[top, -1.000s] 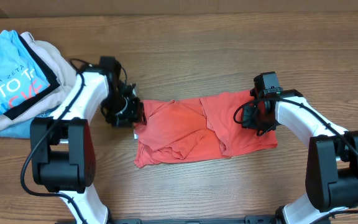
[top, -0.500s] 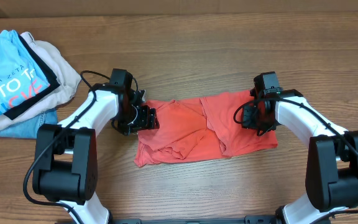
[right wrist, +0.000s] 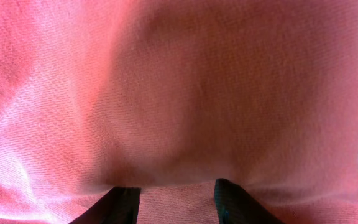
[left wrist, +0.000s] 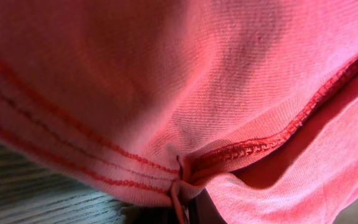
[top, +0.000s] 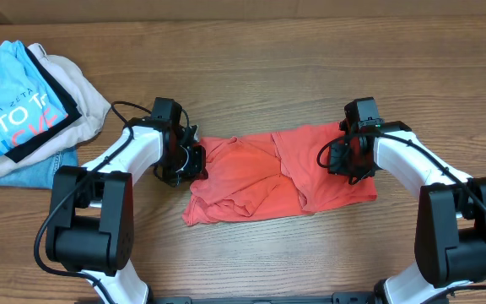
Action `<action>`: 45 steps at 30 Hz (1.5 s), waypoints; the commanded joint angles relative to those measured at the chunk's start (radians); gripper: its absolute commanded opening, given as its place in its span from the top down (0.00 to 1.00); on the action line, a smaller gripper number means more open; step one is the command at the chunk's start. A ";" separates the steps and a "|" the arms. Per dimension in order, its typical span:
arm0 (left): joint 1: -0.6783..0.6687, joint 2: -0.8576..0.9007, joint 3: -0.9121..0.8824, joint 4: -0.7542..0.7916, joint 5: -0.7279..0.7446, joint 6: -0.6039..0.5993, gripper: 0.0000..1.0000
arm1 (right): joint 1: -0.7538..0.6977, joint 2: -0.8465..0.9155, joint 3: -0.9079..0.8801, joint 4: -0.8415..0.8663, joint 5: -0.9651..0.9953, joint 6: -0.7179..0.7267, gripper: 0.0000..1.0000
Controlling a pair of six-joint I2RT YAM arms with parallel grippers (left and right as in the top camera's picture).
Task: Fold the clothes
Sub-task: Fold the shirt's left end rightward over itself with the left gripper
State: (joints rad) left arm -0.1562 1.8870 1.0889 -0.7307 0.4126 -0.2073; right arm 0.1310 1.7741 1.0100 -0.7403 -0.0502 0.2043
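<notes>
Coral-red cotton T-shirt (top: 268, 177) is spread, rumpled, across the middle of the wooden bench (top: 310, 67), stretched lengthwise between its left and right edges. Its left hem is pinched by the jaws of the left gripper (top: 192, 162). At its right end the right gripper (top: 344, 159) is set, jaws slightly apart with cloth between; whether they grip it cannot be told.

one wooden table (top: 268, 51) holds one coral-red t-shirt (top: 251, 181). two robot arms reach it, each with one gripper: the left gripper (top: 186, 162) at the t-shirt's edge, the right gripper (top: 342, 158) at the opposite end. well apart from the t-shirt, beyond the left gripper, one pile holds four garments: one light blue t-shirt (top: 2, 93), one beige garment (top: 83, 97), one black garment (top: 57, 89), one denim garment (top: 32, 173).
</notes>
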 commanded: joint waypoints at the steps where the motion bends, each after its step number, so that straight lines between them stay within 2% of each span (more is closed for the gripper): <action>1: 0.030 0.040 -0.009 -0.023 -0.056 -0.001 0.96 | -0.013 0.045 -0.005 -0.039 0.072 -0.002 0.57; 12: 0.296 0.033 0.214 -0.194 -0.159 0.095 0.96 | -0.014 -0.013 0.255 -0.256 0.072 -0.002 0.52; 16: 0.383 0.033 0.302 -0.263 -0.220 0.108 0.96 | -0.014 -0.013 0.269 -0.273 0.072 -0.002 0.52; 23: 0.484 0.033 0.545 -0.446 -0.187 0.107 0.96 | -0.014 -0.012 0.269 -0.289 0.071 -0.002 0.52; 30: 0.382 0.031 0.700 -0.576 -0.096 0.106 0.96 | -0.014 -0.012 0.269 -0.314 0.071 -0.002 0.51; 38: 0.127 0.032 0.703 -0.623 -0.077 0.045 0.96 | -0.014 -0.012 0.269 -0.328 0.072 -0.002 0.51; 41: 0.031 0.033 0.699 -0.623 -0.109 0.020 0.96 | -0.014 -0.012 0.269 -0.330 0.071 -0.002 0.51; 45: -0.080 0.044 0.697 -0.627 -0.234 -0.027 0.96 | -0.014 -0.012 0.269 -0.334 0.071 -0.002 0.51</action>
State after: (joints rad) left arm -0.1783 1.9163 1.7672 -1.3514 0.2638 -0.1791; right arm 0.1242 1.7840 1.2629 -1.0721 0.0082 0.2054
